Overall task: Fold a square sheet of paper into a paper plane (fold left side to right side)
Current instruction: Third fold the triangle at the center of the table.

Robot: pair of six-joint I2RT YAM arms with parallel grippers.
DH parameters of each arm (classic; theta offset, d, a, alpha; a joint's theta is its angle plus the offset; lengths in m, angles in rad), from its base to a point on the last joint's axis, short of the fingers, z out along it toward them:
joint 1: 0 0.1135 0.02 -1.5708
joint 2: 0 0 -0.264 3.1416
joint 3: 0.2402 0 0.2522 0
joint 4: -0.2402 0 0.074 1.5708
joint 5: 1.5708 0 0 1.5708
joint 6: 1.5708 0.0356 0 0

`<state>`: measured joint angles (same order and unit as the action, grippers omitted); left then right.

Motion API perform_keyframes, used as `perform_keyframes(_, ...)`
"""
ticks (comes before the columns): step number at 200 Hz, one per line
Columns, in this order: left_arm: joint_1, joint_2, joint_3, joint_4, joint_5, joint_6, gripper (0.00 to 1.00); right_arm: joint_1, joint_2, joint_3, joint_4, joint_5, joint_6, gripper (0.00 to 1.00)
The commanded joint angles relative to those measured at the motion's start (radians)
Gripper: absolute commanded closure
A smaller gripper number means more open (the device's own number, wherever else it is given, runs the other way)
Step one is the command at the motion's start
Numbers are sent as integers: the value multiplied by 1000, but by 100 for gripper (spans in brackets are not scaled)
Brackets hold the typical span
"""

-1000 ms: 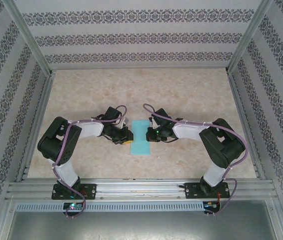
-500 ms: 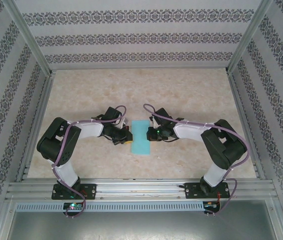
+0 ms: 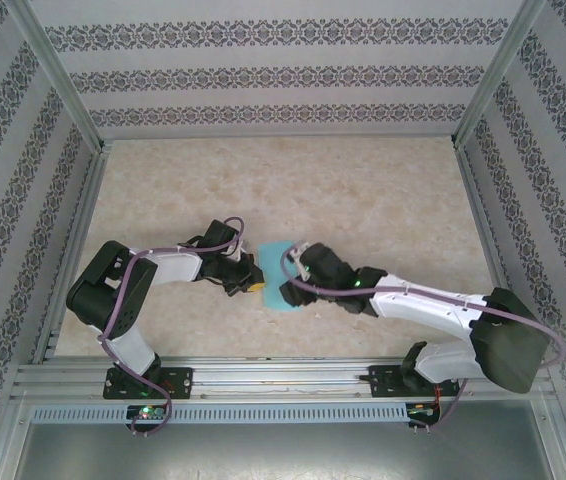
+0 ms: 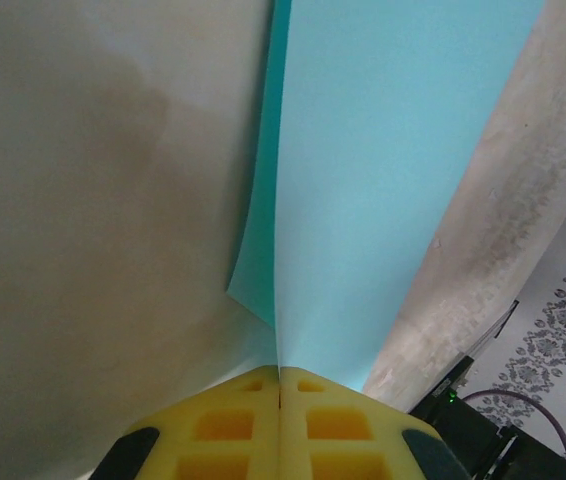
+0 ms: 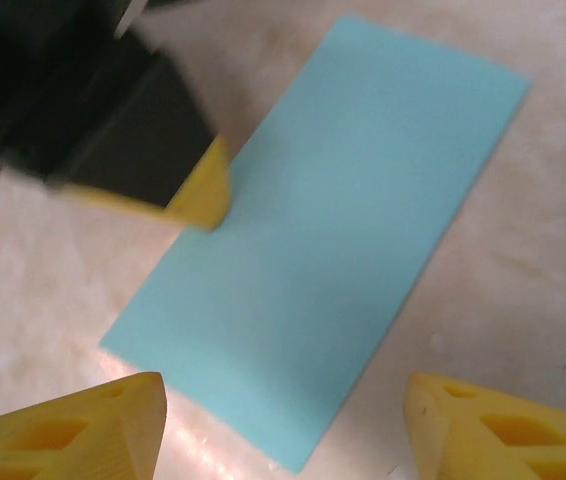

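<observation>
On the table (image 3: 383,190), left jaws pinch the folded paper (image 5: 333,230); right jaws gape

**Patterned walls ring a pale table**

We see a beige, marbled tabletop (image 3: 363,190) enclosed by walls in striped, floral-banded wallpaper (image 3: 283,75). Aluminium posts (image 3: 55,75) rise from the far corners, and a slotted aluminium rail (image 3: 283,378) runs along the near edge.

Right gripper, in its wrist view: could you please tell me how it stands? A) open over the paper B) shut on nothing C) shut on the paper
A: the right gripper has its fingers wide apart, the sheet of paper lying ungripped between them.
</observation>
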<state>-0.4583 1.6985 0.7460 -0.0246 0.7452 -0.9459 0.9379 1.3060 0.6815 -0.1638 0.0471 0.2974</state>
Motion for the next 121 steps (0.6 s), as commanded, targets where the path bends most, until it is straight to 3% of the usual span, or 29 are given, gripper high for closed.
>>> perform_keyframes(1, -12, -19, -1, 28, 25, -32, 100, 99, 13, -40, 21, 168, -89, 35)
perform_keyframes(45, -11, -16, 9, 6, 29, -21, 100, 243, 138, 4, 31, 282, -168, 38)
perform_keyframes(121, -12, -13, 24, -17, 32, -4, 100, 266, 343, 155, 83, 291, -246, 43)
